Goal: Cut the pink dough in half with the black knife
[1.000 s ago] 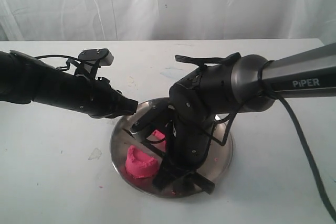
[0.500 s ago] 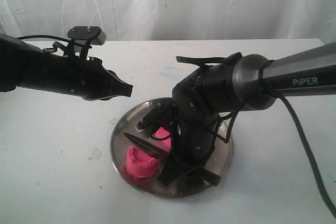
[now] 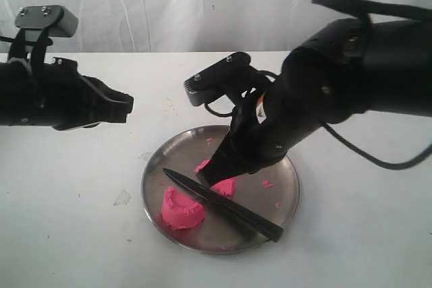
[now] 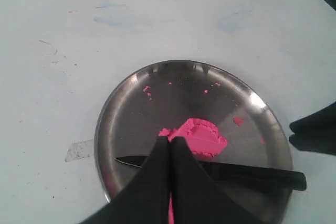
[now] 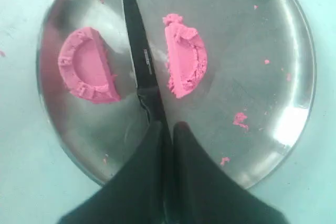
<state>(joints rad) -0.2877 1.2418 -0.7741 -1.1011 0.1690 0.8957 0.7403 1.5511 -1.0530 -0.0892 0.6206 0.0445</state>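
Observation:
The pink dough lies in two half-round pieces [image 5: 86,72] [image 5: 185,69] on the round steel plate [image 5: 262,24]. The black knife [image 5: 139,51] lies flat between them, its handle end hidden under my fingers in the right wrist view. In the exterior view the knife [image 3: 223,204] rests slantwise on the plate [image 3: 283,193], with one half [image 3: 182,210] in front of it. The other half [image 3: 226,185] is partly behind my right gripper [image 3: 210,175], which hangs shut above the plate. My left gripper [image 3: 128,107] is shut and raised left of the plate.
Tiny pink crumbs [image 3: 268,183] dot the plate. A clear scrap [image 3: 122,198] lies on the white table left of the plate. A white curtain hangs along the back edge.
My right arm has risen off the plate, leaving the knife lying between the two dough halves. My left arm has drawn back to the left and upward.

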